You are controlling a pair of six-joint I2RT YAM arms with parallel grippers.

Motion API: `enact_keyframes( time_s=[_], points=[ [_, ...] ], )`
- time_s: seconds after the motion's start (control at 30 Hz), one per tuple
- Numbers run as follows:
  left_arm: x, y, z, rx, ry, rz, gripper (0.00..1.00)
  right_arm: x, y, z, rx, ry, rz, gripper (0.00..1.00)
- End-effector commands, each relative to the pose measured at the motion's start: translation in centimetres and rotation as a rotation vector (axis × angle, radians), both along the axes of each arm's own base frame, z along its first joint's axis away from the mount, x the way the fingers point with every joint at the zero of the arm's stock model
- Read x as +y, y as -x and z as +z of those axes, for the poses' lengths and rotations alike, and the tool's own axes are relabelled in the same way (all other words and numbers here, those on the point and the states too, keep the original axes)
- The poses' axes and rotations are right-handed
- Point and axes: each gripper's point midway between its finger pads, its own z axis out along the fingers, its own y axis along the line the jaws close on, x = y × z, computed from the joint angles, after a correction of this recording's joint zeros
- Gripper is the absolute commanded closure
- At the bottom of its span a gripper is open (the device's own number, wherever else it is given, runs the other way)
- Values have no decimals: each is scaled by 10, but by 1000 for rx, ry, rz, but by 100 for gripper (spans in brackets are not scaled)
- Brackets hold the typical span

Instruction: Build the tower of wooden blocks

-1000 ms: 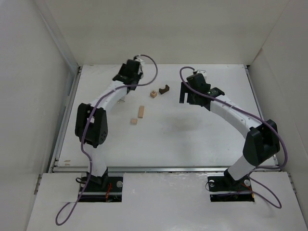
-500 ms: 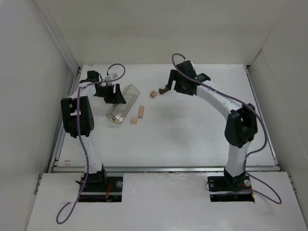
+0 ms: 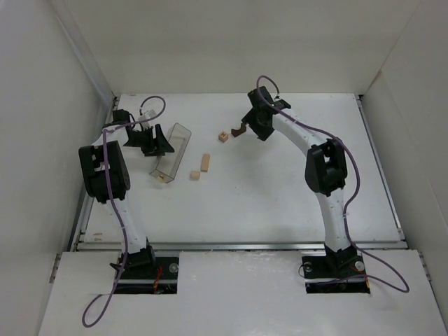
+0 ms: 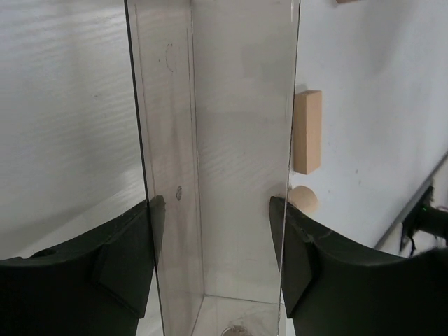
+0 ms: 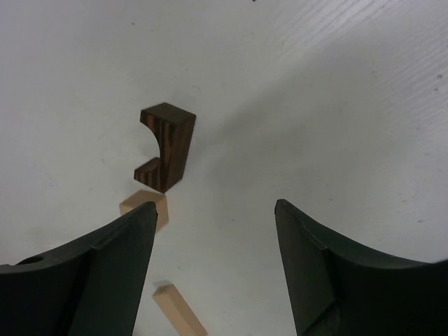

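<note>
While the left hand [image 4: 215, 210] clasps the clear box [image 4: 231, 105] by its two long walls at the left of the table [image 3: 280, 189], the right hand [image 5: 217, 259], fingers spread wide and holding nothing, hovers over the far middle. Below it the tower's parts lie unstacked: a dark notched block [image 5: 168, 147] just beside a tan cube [image 5: 145, 208], with a tan bar [image 3: 205, 162] and a small tan piece [image 3: 195, 176] nearer the box.

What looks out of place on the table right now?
The clear box lies on its side, clamped between the left jaws. The wood pieces are scattered, none stacked: dark notched block, pale cube, bar, small piece. Nothing looks damaged.
</note>
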Motion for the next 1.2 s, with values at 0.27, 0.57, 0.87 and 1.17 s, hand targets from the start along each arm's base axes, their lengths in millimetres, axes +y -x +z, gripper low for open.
enact_keyframes(
  time_s=[0.27,0.57,0.87,1.17],
  points=[
    [62,-29,-16,-36,-363,207,28,26,-31,-14,-10,-121,-79,31],
    [80,-32,1,-84,-468,230,16,48,-44,-23,-44,-148,-52,37],
    [81,-41,54,-222,-511,234,16,56,-47,-45,-15,-169,-43,54],
    [70,-41,85,-308,-497,162,20,50,-49,-56,0,-160,-53,100]
  ],
)
